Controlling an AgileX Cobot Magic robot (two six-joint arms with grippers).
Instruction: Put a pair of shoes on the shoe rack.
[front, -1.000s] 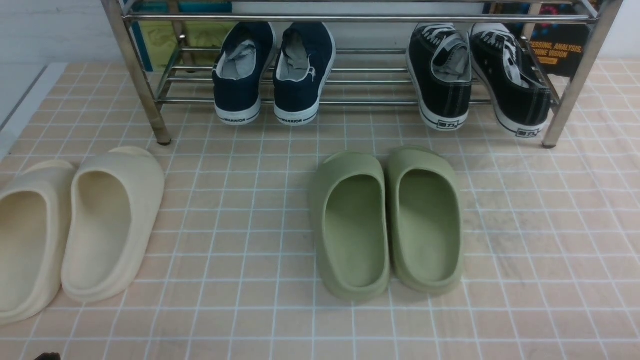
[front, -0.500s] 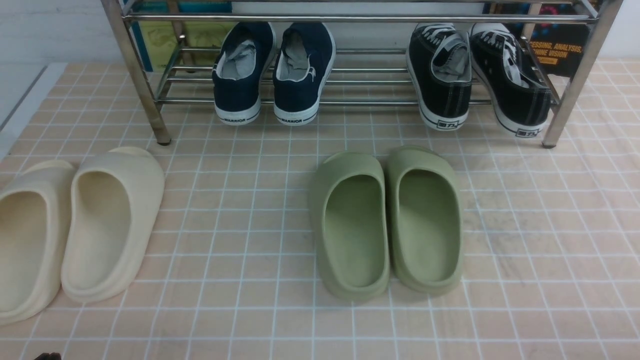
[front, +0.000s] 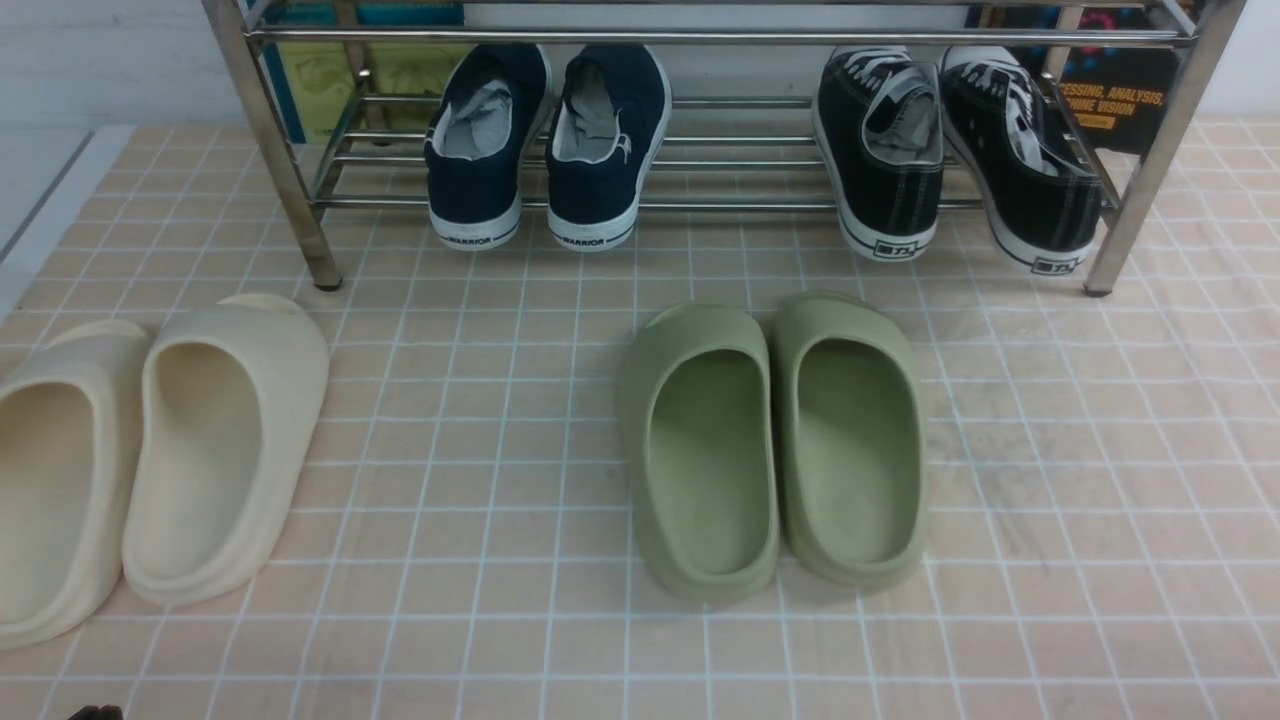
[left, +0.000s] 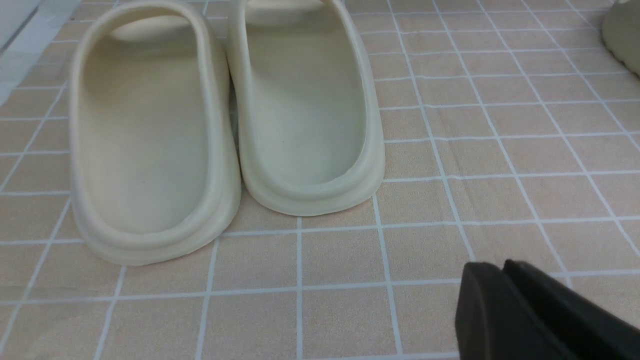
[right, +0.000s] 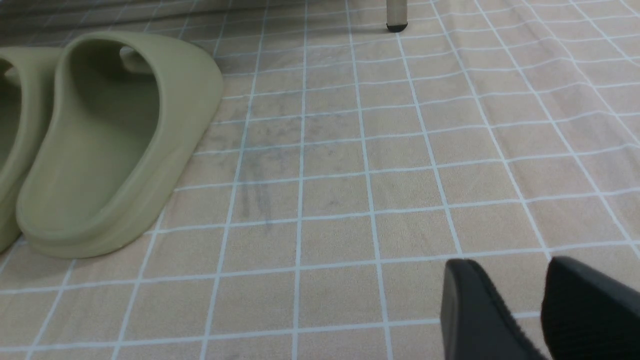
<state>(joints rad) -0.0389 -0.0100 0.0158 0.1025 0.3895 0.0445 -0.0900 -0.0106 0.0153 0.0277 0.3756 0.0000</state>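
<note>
On the tiled cloth (front: 480, 420), the navy shoes (front: 545, 150) sit heels-out on the rack's (front: 270, 150) lower rails. The left gripper (left: 502, 272) has its fingers pressed together; the right gripper's (right: 507, 275) are slightly spread, both empty.

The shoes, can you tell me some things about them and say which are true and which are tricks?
1. The navy shoes sit on the shoe rack. True.
2. The green clogs are on the rack. False: they lie on the tiled cloth in front of it.
3. The black lace-up sneakers are on the rack. True.
4. The right gripper holds a shoe. False: it is open and empty.
5. The cream clogs lie on the robot's right. False: on its left.
</note>
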